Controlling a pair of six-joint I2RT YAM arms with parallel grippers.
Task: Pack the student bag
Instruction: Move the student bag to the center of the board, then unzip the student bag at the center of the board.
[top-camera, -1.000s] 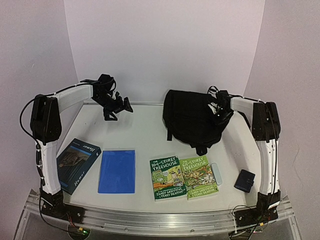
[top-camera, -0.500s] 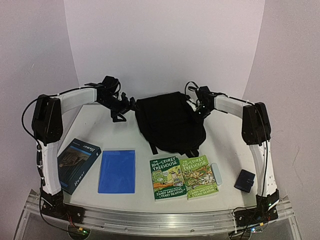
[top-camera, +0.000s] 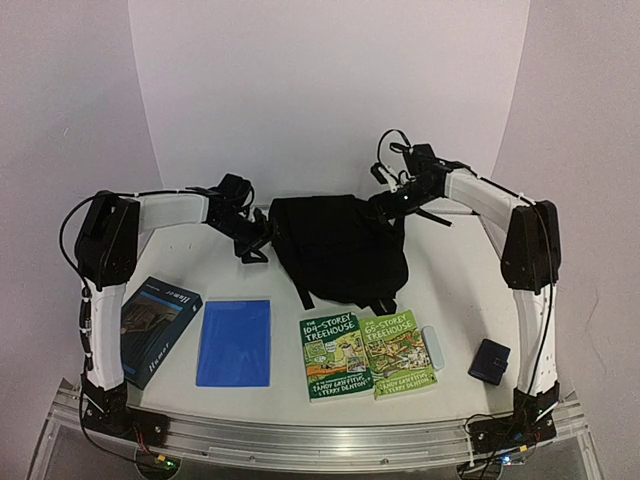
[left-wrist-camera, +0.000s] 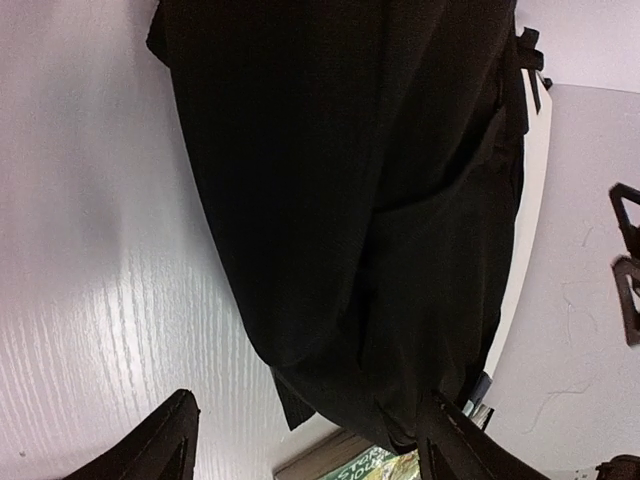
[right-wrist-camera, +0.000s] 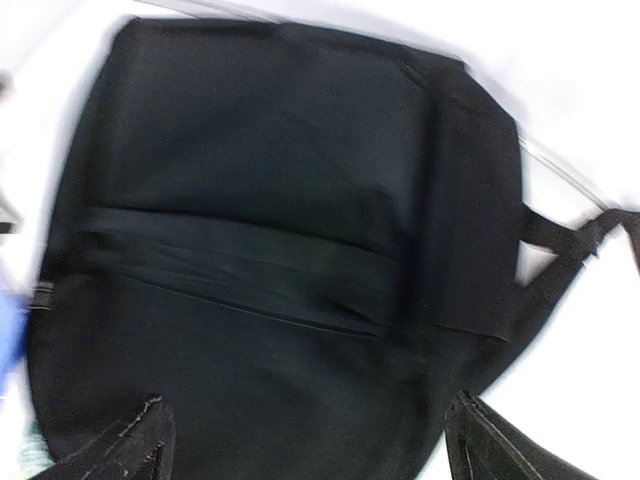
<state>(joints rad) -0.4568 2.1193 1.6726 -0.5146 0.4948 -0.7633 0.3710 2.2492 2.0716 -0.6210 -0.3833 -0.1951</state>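
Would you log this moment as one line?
backpack: on table | left gripper: open, at its left edge | right gripper: open, above it

Ahead of left gripper (top-camera: 258, 240): student bag (top-camera: 340, 255), blocks the way, very near.
Ahead of right gripper (top-camera: 392, 200): same bag.
Beside left gripper, base side: bare table (top-camera: 225, 278), free passage.

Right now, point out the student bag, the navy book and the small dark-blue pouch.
Student bag (top-camera: 340, 250), top view, middle of its body.
Navy book (top-camera: 155, 330), top view, cover centre.
Dark-blue pouch (top-camera: 490, 361), top view, top face.
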